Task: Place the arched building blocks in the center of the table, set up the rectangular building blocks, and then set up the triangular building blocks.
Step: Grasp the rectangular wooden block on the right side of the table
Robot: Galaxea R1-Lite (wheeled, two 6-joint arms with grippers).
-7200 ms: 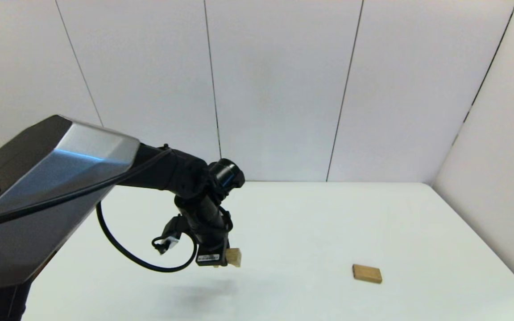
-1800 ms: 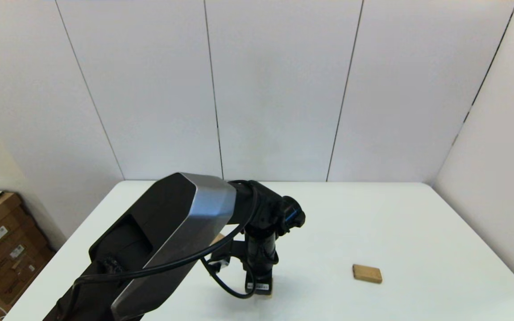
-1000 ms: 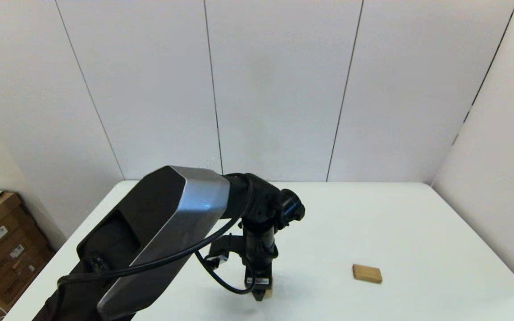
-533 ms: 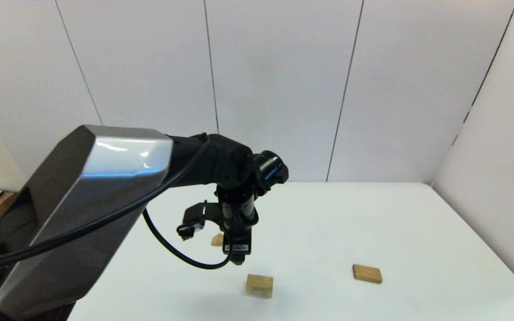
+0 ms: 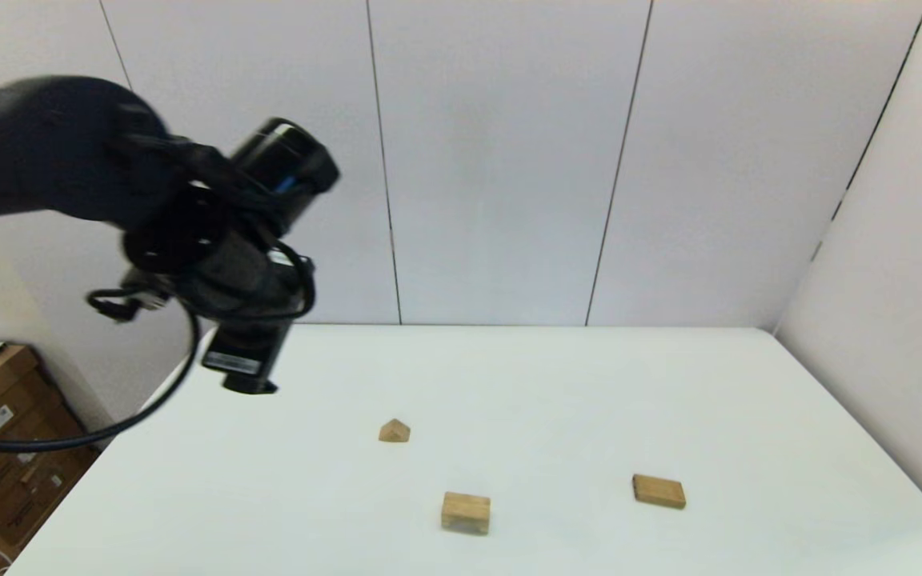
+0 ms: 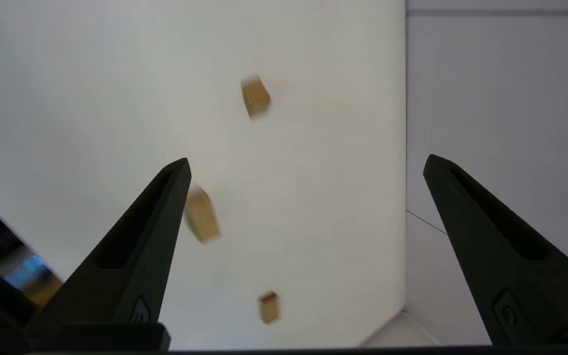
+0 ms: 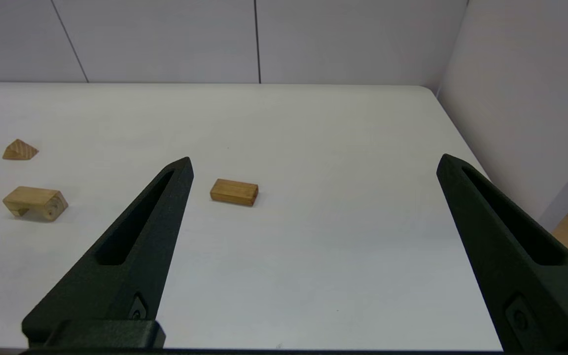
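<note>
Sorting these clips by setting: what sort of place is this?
Probably a lab or test room set up for robot trials: a bare white table boxed in by plain white wall panels, only three small wooden blocks on it, and cardboard boxes stacked beside it.

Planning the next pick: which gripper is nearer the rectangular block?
Right, probably. The open right gripper is held level above the table with the rectangular block just ahead; the open left gripper is raised over the table's far-left side.
</note>
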